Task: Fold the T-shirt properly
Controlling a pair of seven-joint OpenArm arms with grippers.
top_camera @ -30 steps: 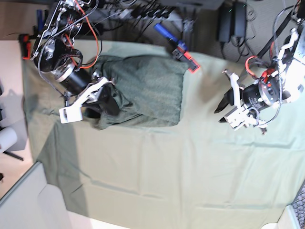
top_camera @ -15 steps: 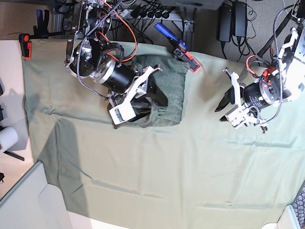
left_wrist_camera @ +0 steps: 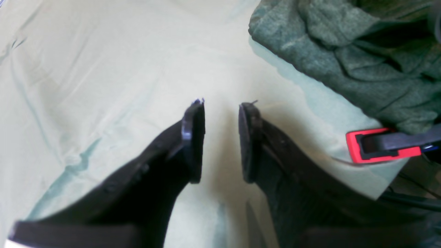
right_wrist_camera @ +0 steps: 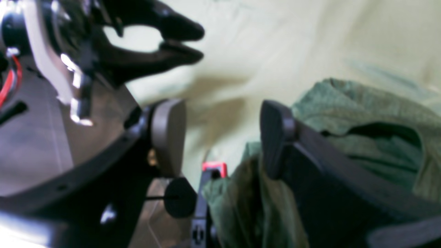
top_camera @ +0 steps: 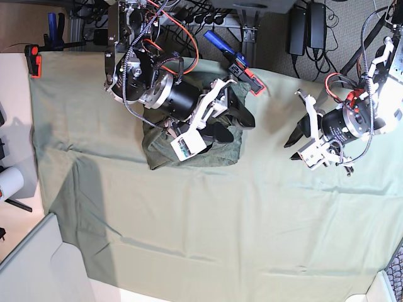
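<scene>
The T-shirt (top_camera: 217,153) lies as a rumpled dark olive bundle on the pale green table cloth (top_camera: 220,220), near the far edge. My right gripper (top_camera: 244,130) hovers over the bundle's right end, open, with nothing between its pads. In the right wrist view its fingers (right_wrist_camera: 275,137) stand wide apart above the T-shirt (right_wrist_camera: 372,113). My left gripper (top_camera: 293,123) hangs to the right of the shirt, apart from it. The left wrist view shows the left gripper (left_wrist_camera: 220,137) open over bare cloth, with the T-shirt (left_wrist_camera: 361,62) at the upper right.
A blue and red clamp (top_camera: 238,64) grips the cloth's far edge beside the shirt, and a red clamp (top_camera: 33,60) holds the far left corner. Cables and power bricks (top_camera: 305,28) lie beyond the far edge. A white roll (top_camera: 9,182) sits off the left side.
My right arm has swept rightward across the shirt, carrying its left part over into a narrower bundle. Its gripper has gone from shut to open, letting go of the cloth. The left arm held still.
</scene>
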